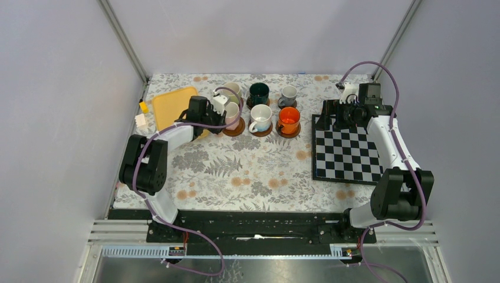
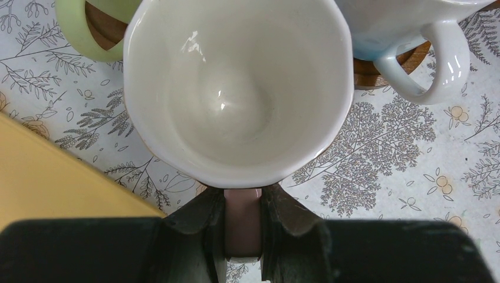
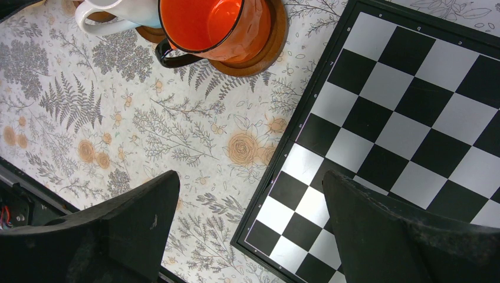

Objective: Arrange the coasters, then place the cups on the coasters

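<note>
the left arm (image 1: 144, 165) and right arm (image 1: 404, 190) share white links, black joints and purple cables (image 1: 370, 63).

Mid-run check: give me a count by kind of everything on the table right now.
Cups: 6, the pink cup held by the left tool
Coasters: 6, back ones mostly hidden under cups
Yellow tray: 1
Chessboard: 1
Small blocks: 2
Total: 16

yellow tray (image 1: 171, 104): far left | chessboard (image 1: 345, 154): right | floral cloth (image 1: 247, 171): covers table
</note>
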`<state>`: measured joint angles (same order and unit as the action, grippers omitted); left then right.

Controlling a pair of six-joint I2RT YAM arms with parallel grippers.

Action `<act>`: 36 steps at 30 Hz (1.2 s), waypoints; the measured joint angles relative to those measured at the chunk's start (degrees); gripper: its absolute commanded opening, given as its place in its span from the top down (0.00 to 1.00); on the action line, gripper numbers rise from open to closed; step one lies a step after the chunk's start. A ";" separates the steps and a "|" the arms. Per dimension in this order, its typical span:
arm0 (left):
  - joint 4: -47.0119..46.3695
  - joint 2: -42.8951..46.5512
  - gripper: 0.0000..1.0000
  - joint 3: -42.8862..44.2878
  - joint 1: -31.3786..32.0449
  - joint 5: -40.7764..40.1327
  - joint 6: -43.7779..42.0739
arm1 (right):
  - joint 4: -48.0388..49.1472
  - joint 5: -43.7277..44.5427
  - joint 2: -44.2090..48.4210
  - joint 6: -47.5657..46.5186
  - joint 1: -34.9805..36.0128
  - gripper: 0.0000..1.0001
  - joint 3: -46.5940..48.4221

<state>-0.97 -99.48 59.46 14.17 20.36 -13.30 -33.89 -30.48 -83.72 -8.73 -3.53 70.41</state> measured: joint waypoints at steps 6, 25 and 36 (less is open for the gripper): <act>0.02 0.00 1.00 -0.02 0.20 -0.02 -0.02 | 0.00 -0.02 0.00 0.00 0.00 0.02 0.00; 0.22 0.00 0.79 -0.02 1.18 -0.85 -0.87 | -0.02 -0.02 0.00 0.00 0.00 0.02 0.00; 0.50 0.59 0.61 0.00 1.40 -1.36 -1.66 | -0.02 -0.02 0.00 0.00 0.00 0.02 0.00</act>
<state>-0.47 -98.89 59.46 15.57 19.00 -14.96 -33.91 -30.50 -83.72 -8.73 -3.53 70.41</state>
